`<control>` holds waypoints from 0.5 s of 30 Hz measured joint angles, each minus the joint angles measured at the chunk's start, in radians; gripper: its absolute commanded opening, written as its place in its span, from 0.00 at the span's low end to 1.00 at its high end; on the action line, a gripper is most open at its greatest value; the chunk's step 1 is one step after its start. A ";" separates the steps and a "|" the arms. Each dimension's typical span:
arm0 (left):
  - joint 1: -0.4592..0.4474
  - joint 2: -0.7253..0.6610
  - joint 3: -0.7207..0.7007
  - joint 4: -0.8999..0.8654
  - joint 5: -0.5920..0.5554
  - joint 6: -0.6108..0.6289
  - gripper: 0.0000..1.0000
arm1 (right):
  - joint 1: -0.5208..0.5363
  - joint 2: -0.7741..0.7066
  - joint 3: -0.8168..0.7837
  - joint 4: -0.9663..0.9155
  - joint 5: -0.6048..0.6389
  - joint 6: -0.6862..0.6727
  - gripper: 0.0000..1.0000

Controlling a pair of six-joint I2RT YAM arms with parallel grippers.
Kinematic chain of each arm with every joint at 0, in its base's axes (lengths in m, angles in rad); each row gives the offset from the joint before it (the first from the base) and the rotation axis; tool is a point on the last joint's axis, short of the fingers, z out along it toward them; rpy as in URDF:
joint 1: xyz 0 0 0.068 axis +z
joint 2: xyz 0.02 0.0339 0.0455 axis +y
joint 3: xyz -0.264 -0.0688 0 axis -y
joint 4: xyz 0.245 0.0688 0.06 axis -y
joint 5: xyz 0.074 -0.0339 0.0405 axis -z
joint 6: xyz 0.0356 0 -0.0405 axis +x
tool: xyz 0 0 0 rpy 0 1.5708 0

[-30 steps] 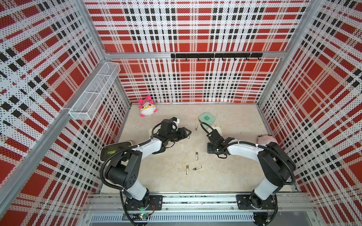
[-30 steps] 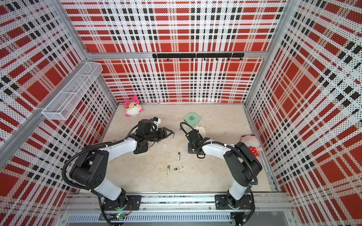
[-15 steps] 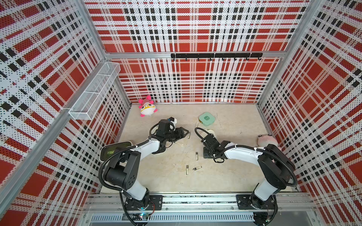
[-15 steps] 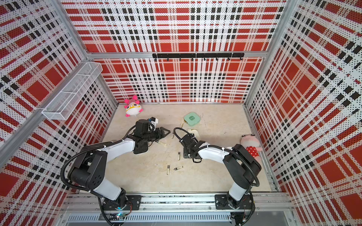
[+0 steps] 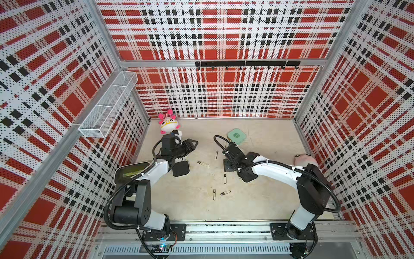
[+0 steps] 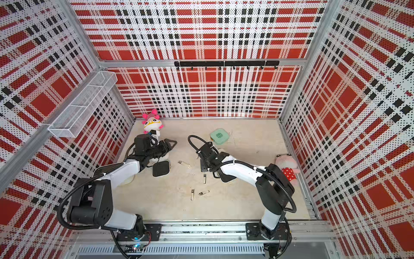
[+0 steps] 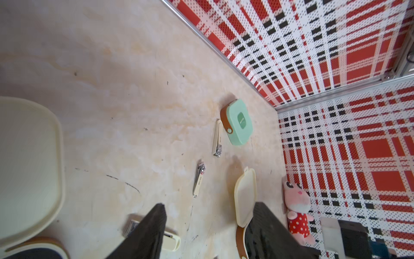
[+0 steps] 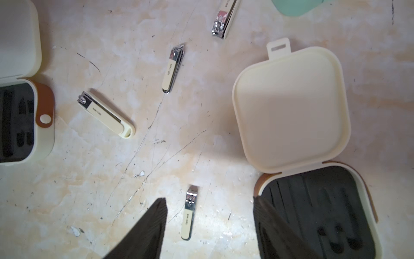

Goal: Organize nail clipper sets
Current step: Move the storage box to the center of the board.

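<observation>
Right wrist view shows the right gripper (image 8: 208,198) spread and empty, fingers (image 8: 152,224) either side of a small clipper (image 8: 189,215), and in a top view the small clipper (image 5: 225,178) lies twelve-to-six, nearer this arm.

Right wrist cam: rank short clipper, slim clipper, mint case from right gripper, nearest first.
1. Short clipper: at the right gripper, between its fingers.
2. Slim clipper: farther out, mid-table.
3. Mint case: farthest, beyond the open cream case.

White links (image 5: 275,170), black joints (image 5: 134,213), corrugated black cables (image 6: 59,213), ribbed end effector fingers (image 8: 147,228)
</observation>
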 measured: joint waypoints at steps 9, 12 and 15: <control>0.145 -0.019 -0.014 0.032 0.062 -0.053 0.67 | 0.000 0.122 0.264 -0.039 0.032 -0.148 0.74; 0.181 -0.031 -0.014 0.035 0.079 -0.062 0.68 | 0.000 0.182 0.351 -0.039 0.009 -0.204 0.73; 0.209 -0.047 -0.014 0.037 0.090 -0.069 0.68 | 0.005 0.255 0.418 -0.040 -0.024 -0.256 0.73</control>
